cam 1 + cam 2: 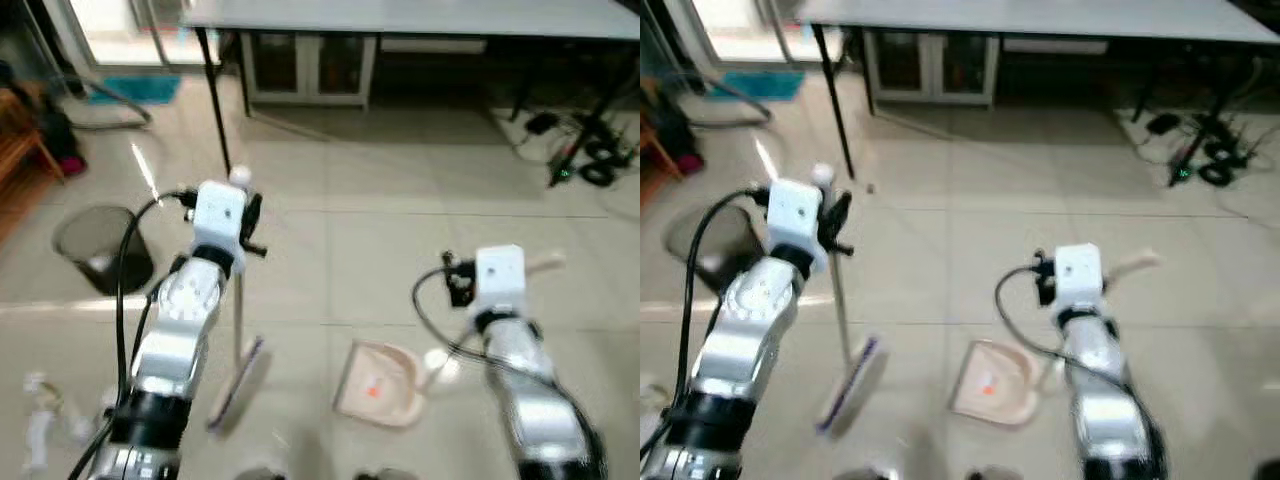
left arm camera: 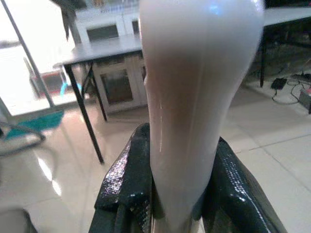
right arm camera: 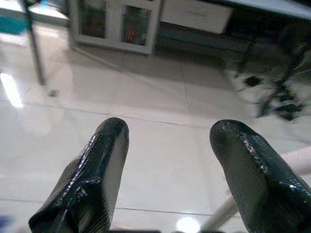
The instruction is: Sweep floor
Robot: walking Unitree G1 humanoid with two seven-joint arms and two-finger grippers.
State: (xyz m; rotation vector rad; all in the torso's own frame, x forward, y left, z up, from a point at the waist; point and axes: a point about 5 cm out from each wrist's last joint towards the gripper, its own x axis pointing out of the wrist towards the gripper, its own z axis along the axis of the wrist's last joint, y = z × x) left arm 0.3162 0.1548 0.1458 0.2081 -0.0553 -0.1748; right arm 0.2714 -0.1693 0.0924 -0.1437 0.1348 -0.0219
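Open tile floor (image 1: pixel 400 200) lies ahead, passable. The wastebasket (image 1: pixel 100 245) blocks the left, worktop legs (image 1: pixel 213 90) and cabinet (image 1: pixel 305 65) stand beyond, cables (image 1: pixel 590 150) clutter the far right, dustpan (image 1: pixel 380 385) lies between the arms.

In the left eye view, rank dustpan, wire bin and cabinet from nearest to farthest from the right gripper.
From the right gripper:
1. Dustpan, on the floor just to its left.
2. Wire bin, far left, past the left arm.
3. Cabinet, far ahead under the table.

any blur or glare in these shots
Head views: soft motion blur throughout, with glare streaks on the tile floor. Left wrist view: broom handle close and defocused, window blown out. Right wrist view: cables at the edge smeared.
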